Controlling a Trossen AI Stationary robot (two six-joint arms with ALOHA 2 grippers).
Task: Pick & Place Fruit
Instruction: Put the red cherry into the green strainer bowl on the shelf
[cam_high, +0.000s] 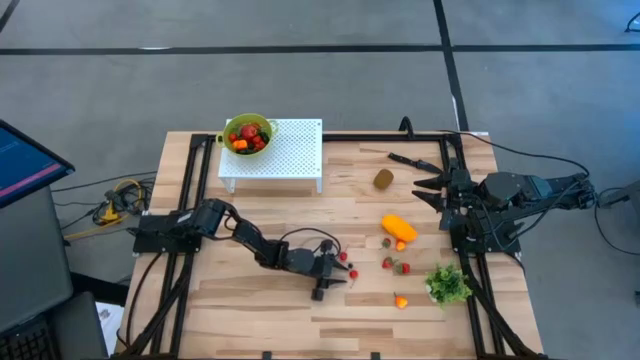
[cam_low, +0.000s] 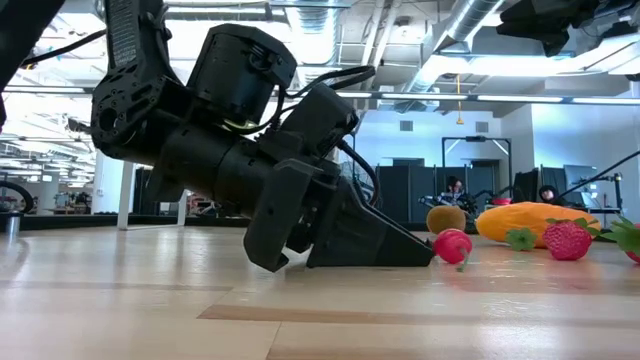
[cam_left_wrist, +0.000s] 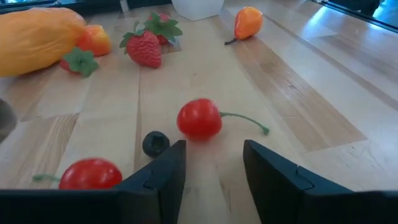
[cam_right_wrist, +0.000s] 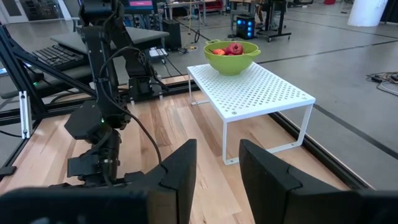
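We see the counter (cam_high: 250, 300), then the white rack (cam_high: 285, 150) carrying a green bowl (cam_high: 248, 132). Left claw (cam_left_wrist: 211, 165) rests low, parted, empty, a cherry (cam_left_wrist: 199, 119) just ahead. Right claw (cam_right_wrist: 216, 165) waits parted, empty.

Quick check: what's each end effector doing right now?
Left end effector: open, low on the table, cherry just ahead, not held.
Right end effector: open, empty.
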